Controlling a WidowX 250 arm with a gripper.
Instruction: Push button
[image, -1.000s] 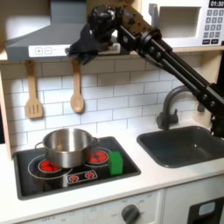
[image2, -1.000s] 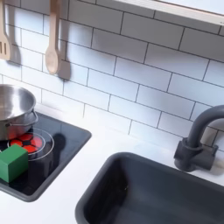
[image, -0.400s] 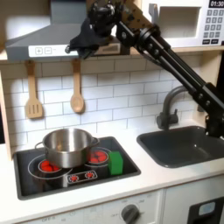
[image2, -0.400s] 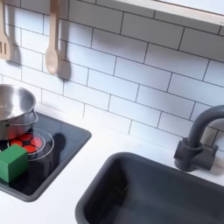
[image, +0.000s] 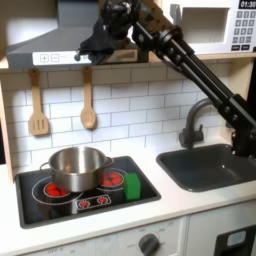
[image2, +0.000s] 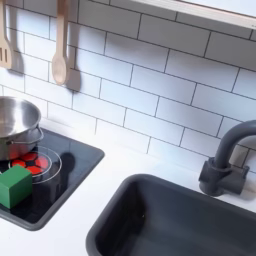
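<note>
claw (image: 88, 50) at hood (image: 45, 42), aperture unclear

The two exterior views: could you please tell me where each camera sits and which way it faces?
First exterior view: in front of the toy kitchen, facing the tiled wall; the arm reaches up to the hood, gripper at its front panel.
Second exterior view: close above the counter, angled down at the sink and faucet.
Shared: pot, green block, wooden spoon.

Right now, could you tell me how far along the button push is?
Done: the gripper is raised to the range hood, beside its button panel. In hand: moving near the buttons. Left: the press itself; contact cannot be told.
</note>
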